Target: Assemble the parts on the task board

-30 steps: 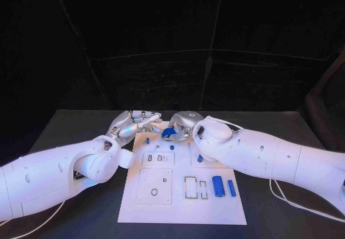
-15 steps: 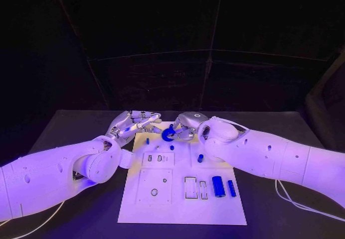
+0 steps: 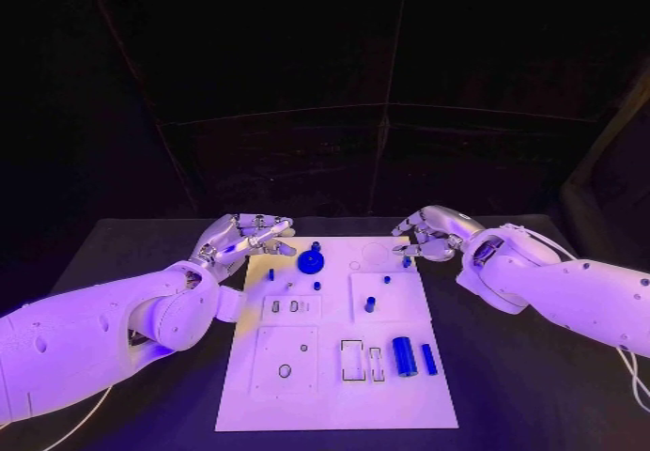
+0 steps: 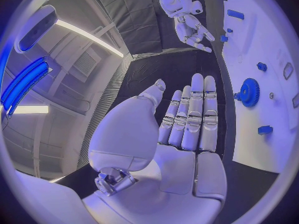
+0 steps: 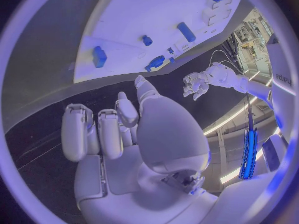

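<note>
Blue toothed gear wheel (image 3: 310, 260) sits on the white rectangular task board (image 3: 339, 395), far end. Left hand (image 3: 244, 237) just beside it, fingers straight, holding nothing. Right hand (image 3: 431, 235) off the board's far right corner, fingers curled, empty.

You are looking at a task board (image 3: 339, 395) of smooth, matt white plastic-like sheet, lying on a table (image 3: 122, 254) whose black top looks matt, faintly cloth-like; the blue gear (image 3: 310, 262) near the board's far edge looks like hard plastic with a slight sheen, as do the two blue cylinders (image 3: 405, 355) by its right edge; your left hand (image 3: 244, 237) and right hand (image 3: 431, 233) show satin silver metal-looking segments with paler smooth pads; the arm shells (image 3: 95, 329) are glossy white plastic; the backdrop (image 3: 325, 113) behind the table's far edge is dull black fabric.
</note>
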You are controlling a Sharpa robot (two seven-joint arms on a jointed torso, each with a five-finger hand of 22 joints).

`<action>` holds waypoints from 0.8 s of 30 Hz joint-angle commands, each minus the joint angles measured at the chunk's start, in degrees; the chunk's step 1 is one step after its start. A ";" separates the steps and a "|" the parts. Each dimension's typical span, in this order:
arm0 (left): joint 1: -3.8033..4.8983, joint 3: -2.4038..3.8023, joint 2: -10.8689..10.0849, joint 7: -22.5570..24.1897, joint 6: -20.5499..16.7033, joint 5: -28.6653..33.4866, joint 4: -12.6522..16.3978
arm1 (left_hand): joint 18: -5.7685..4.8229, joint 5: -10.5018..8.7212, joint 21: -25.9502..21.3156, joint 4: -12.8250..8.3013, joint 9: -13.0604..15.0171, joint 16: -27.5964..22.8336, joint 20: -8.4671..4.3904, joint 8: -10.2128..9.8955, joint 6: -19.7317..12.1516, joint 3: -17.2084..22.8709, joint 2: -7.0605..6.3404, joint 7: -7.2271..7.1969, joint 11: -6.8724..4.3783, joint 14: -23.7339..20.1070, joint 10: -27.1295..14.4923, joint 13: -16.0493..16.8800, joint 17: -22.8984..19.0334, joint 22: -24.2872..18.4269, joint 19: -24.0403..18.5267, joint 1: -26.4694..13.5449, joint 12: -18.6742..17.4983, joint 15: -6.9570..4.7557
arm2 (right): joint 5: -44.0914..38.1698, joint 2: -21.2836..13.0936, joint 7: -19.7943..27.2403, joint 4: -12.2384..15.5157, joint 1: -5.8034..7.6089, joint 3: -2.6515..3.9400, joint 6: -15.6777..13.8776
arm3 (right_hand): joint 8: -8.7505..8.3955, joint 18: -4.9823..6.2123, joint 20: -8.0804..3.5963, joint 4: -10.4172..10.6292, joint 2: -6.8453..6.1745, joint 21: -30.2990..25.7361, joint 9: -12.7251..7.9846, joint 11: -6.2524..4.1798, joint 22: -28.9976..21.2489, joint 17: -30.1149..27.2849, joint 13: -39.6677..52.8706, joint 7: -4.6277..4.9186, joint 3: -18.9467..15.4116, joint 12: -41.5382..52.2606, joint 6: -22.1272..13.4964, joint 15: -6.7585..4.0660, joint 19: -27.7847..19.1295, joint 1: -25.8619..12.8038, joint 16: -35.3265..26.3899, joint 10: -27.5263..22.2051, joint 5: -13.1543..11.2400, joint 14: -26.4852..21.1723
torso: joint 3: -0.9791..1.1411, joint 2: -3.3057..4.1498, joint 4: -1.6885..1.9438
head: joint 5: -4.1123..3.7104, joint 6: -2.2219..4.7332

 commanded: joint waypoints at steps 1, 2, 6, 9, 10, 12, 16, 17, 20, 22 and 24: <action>0.09 0.05 0.43 0.52 0.65 -0.19 -0.28 | 0.34 -0.01 -0.38 -0.40 -0.08 -0.30 0.12 -0.34 0.28 -0.07 0.26 0.11 -0.01 -0.18 0.51 -0.05 0.10 -0.06 0.39 0.18 -0.19 -0.03 | 8.33 -1.17 7.34 -0.34 0.11 -0.01 2.86 | -0.36 0.14 -0.17 -0.21 -0.50 -0.41 -0.08 -0.15 0.26 3.31 -0.14 -0.35 -0.41 -0.29 0.03 -0.26 -0.36 0.12 -0.27 -0.49 -0.37 3.40 | 0.35 -0.19 -0.65 | 0.20 0.14; 0.09 0.05 0.54 0.51 0.71 -0.19 -0.37 | 0.34 -0.01 -0.38 -0.40 -0.08 -0.30 0.12 -0.34 0.28 -0.07 0.26 0.11 -0.01 -0.18 0.51 -0.05 0.10 -0.06 0.39 0.18 -0.19 -0.03 | 8.67 -1.41 7.67 -0.62 0.10 -0.01 3.14 | -0.42 0.14 -0.19 -0.28 -0.62 -0.44 -0.10 -0.16 0.22 3.35 -0.23 -0.34 -0.52 -0.40 -0.07 -0.27 -0.39 0.18 -0.25 -0.55 -0.42 3.41 | 0.38 -0.12 -0.52 | 0.20 0.20; 0.06 0.04 1.03 0.43 0.97 -0.19 -0.82 | 0.34 -0.01 -0.39 -0.43 -0.08 -0.31 0.12 -0.35 0.29 -0.05 0.28 0.11 -0.02 -0.20 0.52 -0.05 0.12 -0.07 0.39 0.20 -0.20 -0.03 | 9.56 -1.35 8.84 -2.89 0.00 -0.03 3.96 | -0.68 0.17 -0.25 -0.72 -0.91 -0.55 -0.21 -0.13 0.06 3.42 -0.46 -0.26 -0.74 -0.70 -0.69 -0.29 -0.49 0.76 -0.25 -0.73 -0.44 3.44 | 0.52 -0.03 -0.33 | -0.10 0.20; 0.01 0.04 1.36 0.36 1.13 -0.19 -1.06 | 0.33 -0.01 -0.39 -0.44 -0.08 -0.33 0.12 -0.36 0.29 -0.04 0.29 0.11 -0.02 -0.21 0.53 -0.05 0.12 -0.07 0.38 0.21 -0.21 -0.02 | 9.79 -0.77 9.62 -4.98 -0.33 -0.05 4.38 | -0.82 0.18 -0.25 -0.97 -0.99 -0.60 -0.30 -0.03 -0.01 3.43 -0.60 -0.12 -0.86 -0.90 -1.26 -0.24 -0.53 1.11 -0.27 -0.84 -0.44 3.45 | 0.81 0.01 -0.26 | -0.04 0.29; -0.02 0.03 1.42 0.34 1.18 -0.19 -1.11 | 0.33 -0.01 -0.39 -0.44 -0.08 -0.33 0.12 -0.36 0.29 -0.04 0.29 0.11 -0.02 -0.21 0.53 -0.05 0.12 -0.07 0.38 0.21 -0.21 -0.02 | 9.82 -0.68 9.78 -5.35 -0.47 -0.05 4.49 | -0.83 0.18 -0.24 -1.02 -1.00 -0.61 -0.31 -0.01 -0.03 3.46 -0.63 -0.10 -0.89 -0.93 -1.36 -0.22 -0.53 1.16 -0.26 -0.86 -0.45 3.46 | 0.76 -0.01 -0.21 | 0.08 0.17; -0.09 0.03 1.56 0.29 1.28 -0.19 -1.23 | 0.33 -0.01 -0.41 -0.48 -0.08 -0.36 0.13 -0.37 0.30 -0.01 0.32 0.11 -0.02 -0.24 0.54 -0.05 0.14 -0.09 0.37 0.23 -0.23 -0.02 | 9.86 -0.53 10.13 -6.01 -0.84 -0.05 4.71 | -0.83 0.18 -0.23 -1.07 -1.04 -0.61 -0.32 0.01 -0.02 3.51 -0.62 -0.07 -0.92 -0.93 -1.45 -0.21 -0.53 1.23 -0.23 -0.85 -0.46 3.47 | 0.95 0.00 -0.11 | 0.31 0.03; -0.22 0.01 1.71 0.20 1.39 -0.19 -1.54 | 0.33 -0.01 -0.42 -0.50 -0.08 -0.38 0.13 -0.38 0.30 0.00 0.33 0.11 -0.02 -0.26 0.54 -0.05 0.15 -0.09 0.36 0.24 -0.24 -0.01 | 9.89 -0.27 10.57 -6.81 -1.37 -0.06 5.17 | -0.84 0.17 -0.22 -1.14 -1.08 -0.61 -0.33 0.04 -0.01 3.54 -0.62 -0.05 -0.97 -0.93 -1.57 -0.19 -0.52 1.30 -0.23 -0.86 -0.47 3.48 | 1.25 0.04 -0.23 | 0.38 0.00; -0.24 0.01 1.75 0.18 1.40 -0.19 -1.61 | 0.33 -0.01 -0.42 -0.50 -0.08 -0.38 0.13 -0.38 0.30 0.00 0.33 0.11 -0.02 -0.26 0.54 -0.05 0.15 -0.09 0.36 0.24 -0.24 -0.01 | 9.84 -0.21 10.62 -6.94 -1.45 -0.06 5.25 | -0.84 0.17 -0.22 -1.15 -1.08 -0.61 -0.34 0.04 -0.01 3.55 -0.62 -0.04 -0.97 -0.93 -1.58 -0.19 -0.52 1.31 -0.22 -0.86 -0.47 3.48 | 1.21 0.04 -0.27 | 0.42 -0.13; -0.29 0.00 1.86 0.13 1.56 -0.19 -1.84 | 0.33 -0.01 -0.42 -0.50 -0.08 -0.38 0.13 -0.38 0.30 0.00 0.33 0.11 -0.02 -0.26 0.54 -0.05 0.15 -0.09 0.36 0.24 -0.24 -0.01 | 9.71 -0.08 10.76 -7.27 -1.65 -0.06 5.60 | -0.85 0.17 -0.21 -1.18 -1.10 -0.60 -0.34 0.05 0.02 3.63 -0.62 -0.03 -1.00 -0.93 -1.65 -0.18 -0.50 1.35 -0.18 -0.85 -0.48 3.50 | 1.16 0.03 -0.29 | 0.47 -0.24; -0.30 -0.01 1.92 0.04 1.77 -0.19 -2.00 | 0.33 -0.01 -0.42 -0.50 -0.08 -0.38 0.13 -0.38 0.30 0.00 0.33 0.11 -0.02 -0.26 0.54 -0.05 0.15 -0.09 0.36 0.24 -0.24 -0.01 | 9.67 -0.04 10.85 -7.38 -1.72 -0.05 5.82 | -0.85 0.17 -0.21 -1.18 -1.10 -0.60 -0.34 0.05 0.02 3.63 -0.62 -0.03 -1.00 -0.93 -1.66 -0.18 -0.50 1.36 -0.18 -0.85 -0.48 3.50 | 1.17 0.03 -0.31 | 0.41 -0.25; -0.32 -0.01 1.97 -0.06 1.94 -0.19 -2.15 | 0.32 -0.01 -0.47 -0.57 -0.08 -0.46 0.13 -0.41 0.31 0.06 0.39 0.12 -0.01 -0.34 0.56 -0.05 0.18 -0.13 0.33 0.27 -0.28 0.00 | 9.65 -0.03 10.94 -7.44 -1.77 -0.05 6.04 | -0.85 0.17 -0.21 -1.21 -1.10 -0.60 -0.35 0.06 0.02 3.72 -0.61 -0.02 -1.01 -0.92 -1.71 -0.18 -0.50 1.39 -0.13 -0.84 -0.46 3.52 | 1.12 0.00 -0.23 | 0.25 -0.36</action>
